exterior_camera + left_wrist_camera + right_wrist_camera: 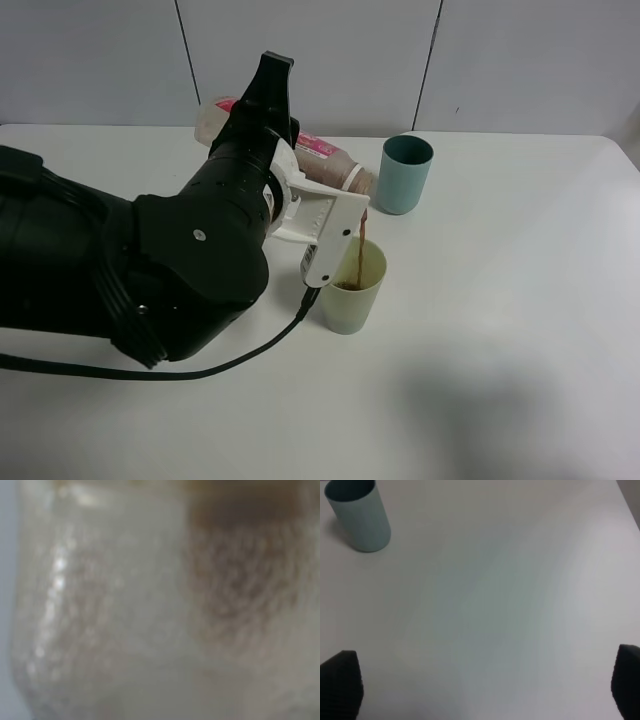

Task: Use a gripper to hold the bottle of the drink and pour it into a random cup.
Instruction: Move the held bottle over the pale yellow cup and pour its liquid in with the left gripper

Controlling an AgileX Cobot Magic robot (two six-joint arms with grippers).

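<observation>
Left claw (300,165) first: it was closed on the bottle of the drink (330,165), which was gripped across its middle. The bottle was laid almost flat. Its long line ran from the far left corner of the counter (500,350) toward the middle, with the bottom end high and the mouth end low. The mouth was held just above the cup (352,290), which stood near the middle of the counter. A thin stream of brown drink (362,245) was seen falling from the mouth into the cup, and some brown was already in the cup. So the pour was judged to be under way.

For the next move, the mouth had to be kept right over the cup's open top. If it were let slip toward an edge, drink would likely be spilled. The left wrist view was filled by a blurry pale and brown surface, most likely the bottle's side.

Right claw (485,690) was spread wide with nothing in it. It was not seen in the high view, so the left arm was judged much nearer the cup.

A teal cup (405,175) was stood nearer the far edge, apart from the pour. The counter was white, smooth and dry-looking. A black cable (200,370) was trailed across it. A pale panelled wall (100,60) was seen behind.
</observation>
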